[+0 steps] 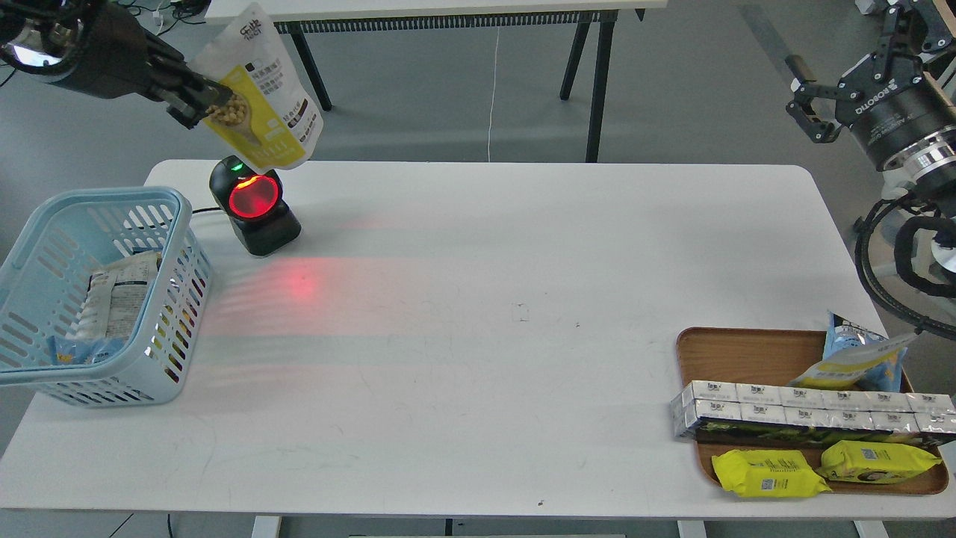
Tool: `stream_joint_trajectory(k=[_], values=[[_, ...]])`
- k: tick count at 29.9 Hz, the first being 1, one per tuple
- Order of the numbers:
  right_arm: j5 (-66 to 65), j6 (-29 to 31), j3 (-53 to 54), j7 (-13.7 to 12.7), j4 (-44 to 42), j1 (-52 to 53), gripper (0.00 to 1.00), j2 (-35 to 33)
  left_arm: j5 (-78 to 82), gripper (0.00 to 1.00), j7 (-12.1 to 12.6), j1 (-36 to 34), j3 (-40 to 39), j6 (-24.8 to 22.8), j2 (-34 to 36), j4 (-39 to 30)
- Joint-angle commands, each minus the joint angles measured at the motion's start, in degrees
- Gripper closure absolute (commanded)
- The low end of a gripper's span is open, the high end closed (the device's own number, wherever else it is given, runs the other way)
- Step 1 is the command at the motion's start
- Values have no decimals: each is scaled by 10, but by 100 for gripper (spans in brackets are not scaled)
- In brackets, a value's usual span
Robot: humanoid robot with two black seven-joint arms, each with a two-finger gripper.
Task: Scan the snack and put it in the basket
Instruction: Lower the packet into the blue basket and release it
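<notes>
The snack (258, 90), a stand-up pouch with a white top and a yellow lower part showing beans, is hanging tilted in the air at the far left corner of the table, just above the scanner (254, 205). The left gripper (200, 101) is pinching it from the left edge, its dark fingers closed over the bean picture. The scanner is standing on the white table (485, 336), its round window glowing red, a small green light showing on top, and a red patch falling on the tabletop in front of it. To the left, the basket (175, 299) is sitting at the table's edge with packets lying inside. Far across, the right gripper (810, 101) is hovering off the table's right side with its fingers spread and nothing between them. Below it, a brown tray (739, 351) is holding a row of silver-white cartons (806, 411), two yellow packets (769, 473) and a blue packet with a yellow-and-white pouch (859, 351) lying over it.
</notes>
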Motion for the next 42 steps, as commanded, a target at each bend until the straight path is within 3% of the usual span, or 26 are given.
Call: stream_joint_trajectory(k=[1,8,16,35,42], values=[[0,0,-1,0,-2,0,1,0,25,99,0,-5,-1,0,52,-3],[0,0,-2,0,-3,-1,1,0,70,97,0,-5,2,0,141,-53],[-1,0,-2,0,-5,-1,1,2,131,97,0,24,8,0,200,-56],[-1,0,-3,0,-4,-3,1,0,133,97,0,170,-1,0,208,-46],[-1,0,-4,0,0,-2,1,0,96,94,0,193,-1,31,201,-46]])
